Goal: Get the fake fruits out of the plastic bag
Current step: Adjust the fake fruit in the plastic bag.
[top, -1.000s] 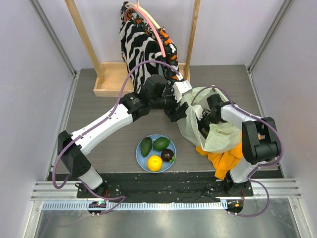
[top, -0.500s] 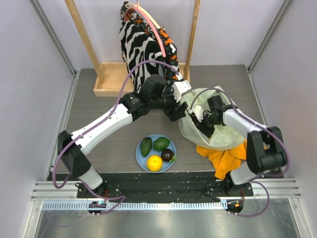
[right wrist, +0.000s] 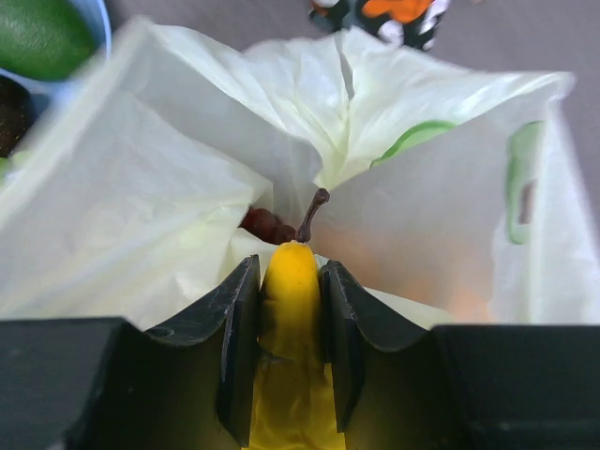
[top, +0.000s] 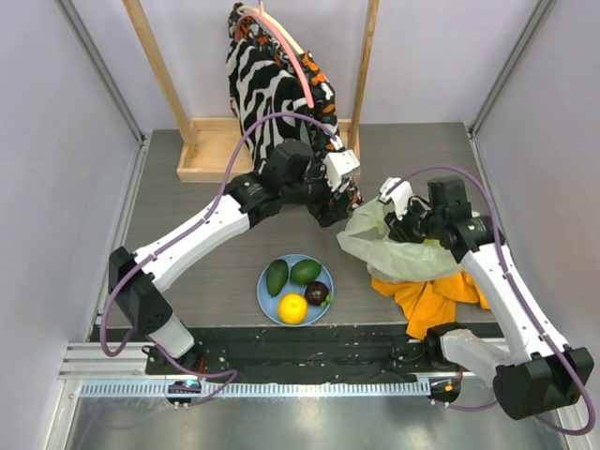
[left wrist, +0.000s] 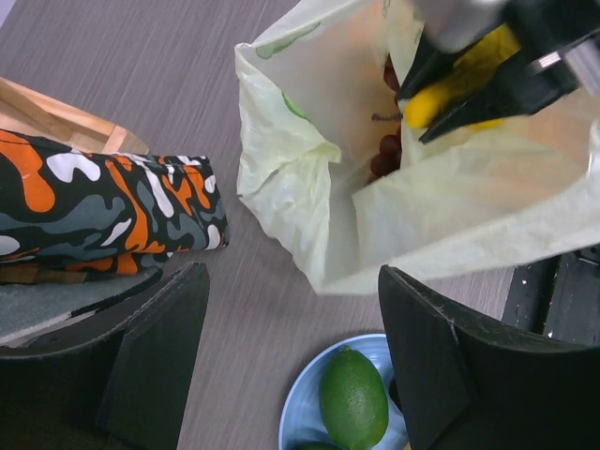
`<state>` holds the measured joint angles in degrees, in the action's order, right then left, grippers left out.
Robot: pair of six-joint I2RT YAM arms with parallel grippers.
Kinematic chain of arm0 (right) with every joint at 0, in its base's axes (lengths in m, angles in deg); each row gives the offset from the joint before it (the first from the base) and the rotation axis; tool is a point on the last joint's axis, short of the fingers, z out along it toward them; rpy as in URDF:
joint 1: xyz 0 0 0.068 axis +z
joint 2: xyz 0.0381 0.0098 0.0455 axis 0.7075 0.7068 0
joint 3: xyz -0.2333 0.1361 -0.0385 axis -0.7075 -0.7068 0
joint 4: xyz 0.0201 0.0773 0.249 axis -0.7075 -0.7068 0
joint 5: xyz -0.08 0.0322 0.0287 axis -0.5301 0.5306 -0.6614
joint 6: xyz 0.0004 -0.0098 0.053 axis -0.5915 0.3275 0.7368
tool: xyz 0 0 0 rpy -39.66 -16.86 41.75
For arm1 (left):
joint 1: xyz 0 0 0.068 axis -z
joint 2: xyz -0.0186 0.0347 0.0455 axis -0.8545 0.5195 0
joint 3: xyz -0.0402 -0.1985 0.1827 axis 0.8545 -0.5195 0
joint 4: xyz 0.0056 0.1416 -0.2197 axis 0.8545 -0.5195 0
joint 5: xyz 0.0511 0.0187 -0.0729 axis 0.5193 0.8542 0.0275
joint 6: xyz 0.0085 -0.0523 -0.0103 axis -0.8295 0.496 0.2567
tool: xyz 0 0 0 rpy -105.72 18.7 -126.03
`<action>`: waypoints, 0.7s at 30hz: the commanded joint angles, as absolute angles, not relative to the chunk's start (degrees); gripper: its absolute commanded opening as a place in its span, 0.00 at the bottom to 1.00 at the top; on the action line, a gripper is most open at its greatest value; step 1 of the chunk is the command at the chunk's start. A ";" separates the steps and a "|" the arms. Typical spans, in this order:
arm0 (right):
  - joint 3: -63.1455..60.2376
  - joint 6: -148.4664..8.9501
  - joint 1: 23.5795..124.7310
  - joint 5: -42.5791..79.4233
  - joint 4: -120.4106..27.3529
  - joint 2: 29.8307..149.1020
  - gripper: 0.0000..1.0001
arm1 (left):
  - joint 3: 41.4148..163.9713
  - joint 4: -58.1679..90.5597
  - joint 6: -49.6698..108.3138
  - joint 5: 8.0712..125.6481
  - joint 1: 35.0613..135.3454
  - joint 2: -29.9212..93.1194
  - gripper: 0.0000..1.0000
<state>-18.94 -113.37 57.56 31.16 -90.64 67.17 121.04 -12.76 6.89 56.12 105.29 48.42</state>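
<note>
The pale yellow-green plastic bag [top: 382, 251] lies crumpled right of centre, its mouth open toward the left arm. My right gripper [top: 405, 221] hovers over the bag's mouth, shut on a yellow fake fruit [right wrist: 291, 309] with a brown stem; the same fruit [left wrist: 461, 77] shows in the left wrist view. A dark red fruit [right wrist: 266, 225] stays inside the bag [right wrist: 169, 187]. My left gripper [top: 326, 208] hangs open beside the bag [left wrist: 309, 187], nothing between its fingers [left wrist: 159, 356]. Two green avocados [top: 277, 277], an orange ball [top: 292, 307] and a dark purple fruit [top: 319, 293] rest on the light blue plate [top: 261, 291].
An orange cloth [top: 431, 298] lies under the bag's near side. The zebra-patterned garment [top: 272, 84] hangs from a wooden stand [top: 211, 150] at the back, with a patterned fold [left wrist: 112, 206] lying on the table near my left gripper. The plate [left wrist: 289, 405] sits nearer the front than the left fingers.
My right gripper closed on the yellow fruit inside the bag and drew back up with it. The bag sagged flatter. The left arm barely moved.
</note>
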 commanded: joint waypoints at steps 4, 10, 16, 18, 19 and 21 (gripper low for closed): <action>-12.68 -107.25 56.19 35.30 -85.49 69.47 0.33 | 121.85 -12.19 5.79 56.57 105.02 46.64 0.78; -14.42 -87.06 56.10 33.65 -60.59 66.92 0.29 | 120.44 -11.57 5.70 56.93 104.93 46.28 0.78; -12.22 -70.34 54.17 35.92 -46.57 74.04 0.32 | 121.23 -12.01 5.35 57.28 104.85 46.28 0.78; -13.27 -71.47 54.26 36.97 -47.51 75.00 0.33 | 120.79 -12.10 5.17 57.45 104.67 45.93 0.78; -13.80 -74.69 54.17 36.97 -50.13 74.92 0.33 | 120.00 -12.01 5.09 57.45 104.67 45.41 0.78; -16.43 -79.79 54.26 37.67 -54.26 74.39 0.35 | 119.30 -11.84 4.91 57.45 104.58 44.97 0.78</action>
<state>-14.24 -77.48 54.31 35.18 -56.00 75.76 120.45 -12.74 6.26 57.03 105.05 48.31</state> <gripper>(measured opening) 0.354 0.777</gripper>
